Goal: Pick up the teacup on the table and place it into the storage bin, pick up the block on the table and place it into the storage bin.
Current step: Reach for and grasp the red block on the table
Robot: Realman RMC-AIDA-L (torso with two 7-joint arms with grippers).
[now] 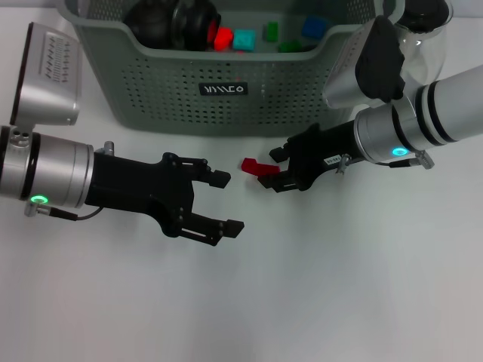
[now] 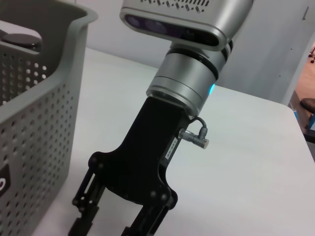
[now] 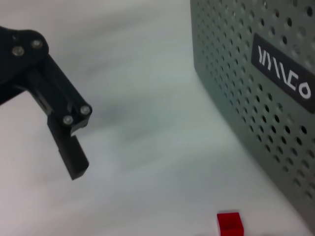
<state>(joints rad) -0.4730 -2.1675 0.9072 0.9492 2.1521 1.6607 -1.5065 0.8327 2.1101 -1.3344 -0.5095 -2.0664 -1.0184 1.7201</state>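
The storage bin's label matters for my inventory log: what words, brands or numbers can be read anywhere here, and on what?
"MINISO"-like stylised white letters, partly legible, on the small black label on the storage bin.
A small white sticker on the right gripper: too small to read.
Nothing else carries text.

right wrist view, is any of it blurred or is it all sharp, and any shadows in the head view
Right wrist view: the tabletop is smeared, the red block soft, the storage bin label readable. Head view: sharp, with only faint shadows under the left pincer and right pincer.
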